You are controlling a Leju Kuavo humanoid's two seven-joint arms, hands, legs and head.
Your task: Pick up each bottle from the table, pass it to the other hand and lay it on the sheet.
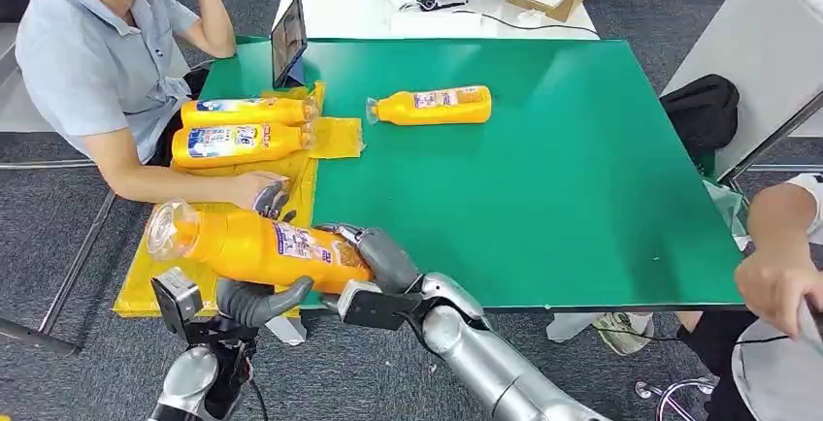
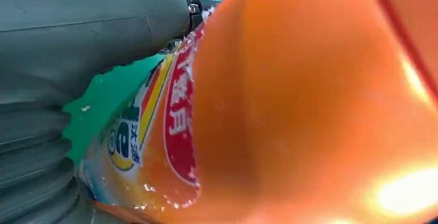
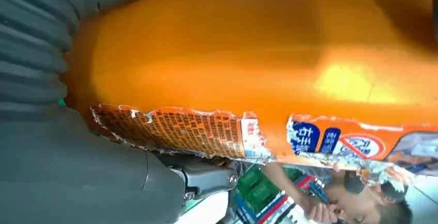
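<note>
Orange bottle (image 1: 254, 246) lies sideways, raised over the near left corner of the green counter (image 1: 543, 178), clear cap toward the yellow sheet (image 1: 146, 280). Right hand (image 1: 380, 258) grips its base; left hand (image 1: 257, 302) cups it from underneath (only the right is closed on it). Two bottles (image 1: 243, 128) rest on the sheet; another bottle (image 1: 432, 106) lies on the counter, well apart.

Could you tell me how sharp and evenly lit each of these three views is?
Head view: sharp and evenly lit, the held bottle clear above the green table. Left wrist view: the bottle is too close, soft and blurred, with bright glare in one corner. Right wrist view: label in focus, a pale sheen on the bottle.
</note>
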